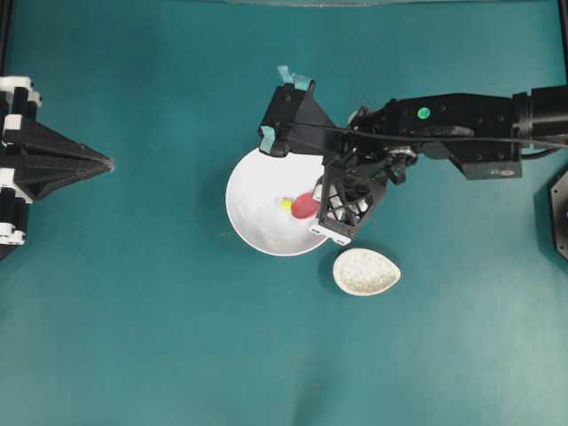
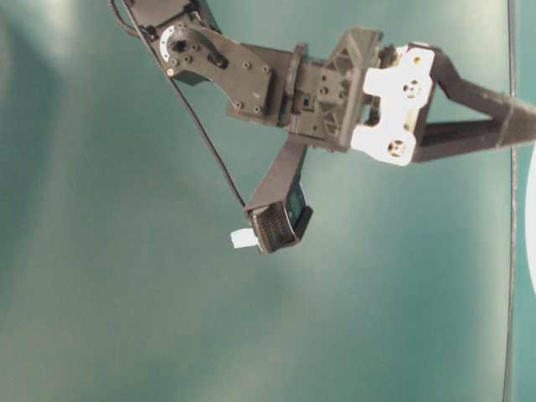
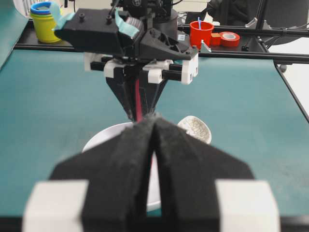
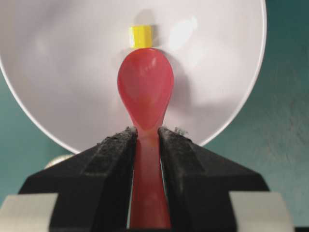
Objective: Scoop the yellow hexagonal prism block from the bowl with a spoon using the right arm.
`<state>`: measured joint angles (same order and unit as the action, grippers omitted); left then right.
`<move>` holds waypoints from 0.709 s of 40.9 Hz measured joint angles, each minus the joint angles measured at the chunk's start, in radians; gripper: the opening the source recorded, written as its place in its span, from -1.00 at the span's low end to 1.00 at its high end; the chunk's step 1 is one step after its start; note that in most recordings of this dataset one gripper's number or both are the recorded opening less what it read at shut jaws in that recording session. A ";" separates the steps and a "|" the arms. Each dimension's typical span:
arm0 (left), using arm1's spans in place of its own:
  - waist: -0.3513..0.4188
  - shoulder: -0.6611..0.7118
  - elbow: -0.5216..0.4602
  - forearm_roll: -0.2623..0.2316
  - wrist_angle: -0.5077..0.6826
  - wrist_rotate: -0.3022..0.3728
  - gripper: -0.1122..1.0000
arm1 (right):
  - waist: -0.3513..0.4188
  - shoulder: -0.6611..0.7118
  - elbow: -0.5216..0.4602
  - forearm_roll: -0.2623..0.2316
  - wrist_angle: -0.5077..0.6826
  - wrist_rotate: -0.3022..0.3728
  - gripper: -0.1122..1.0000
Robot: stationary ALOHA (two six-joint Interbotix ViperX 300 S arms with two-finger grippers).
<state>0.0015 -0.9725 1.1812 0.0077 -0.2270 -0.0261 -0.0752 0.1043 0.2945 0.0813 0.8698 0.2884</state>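
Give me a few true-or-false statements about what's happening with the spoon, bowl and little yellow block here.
1. The right hand grips the spoon by its handle. True.
2. The block lies in the spoon's scoop. False: it sits in the bowl, just beyond the spoon's tip.
3. The spoon's scoop is over the bowl. True.
4. The left hand is wide open. False: it is shut and holds nothing.
5. The speckled rest lies inside the bowl. False: it lies on the table beside the bowl.
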 measured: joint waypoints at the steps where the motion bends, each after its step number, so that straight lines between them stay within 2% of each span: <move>1: 0.000 0.002 0.000 0.000 0.002 0.000 -0.82 | 0.000 0.002 0.000 -0.002 -0.008 0.000 -0.39; 29: 0.000 0.000 0.002 0.000 0.002 0.000 -0.82 | 0.000 0.032 0.000 -0.046 -0.199 -0.008 -0.39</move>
<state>0.0015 -0.9725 1.1827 0.0077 -0.2255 -0.0261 -0.0752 0.1365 0.2945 0.0353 0.6703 0.2807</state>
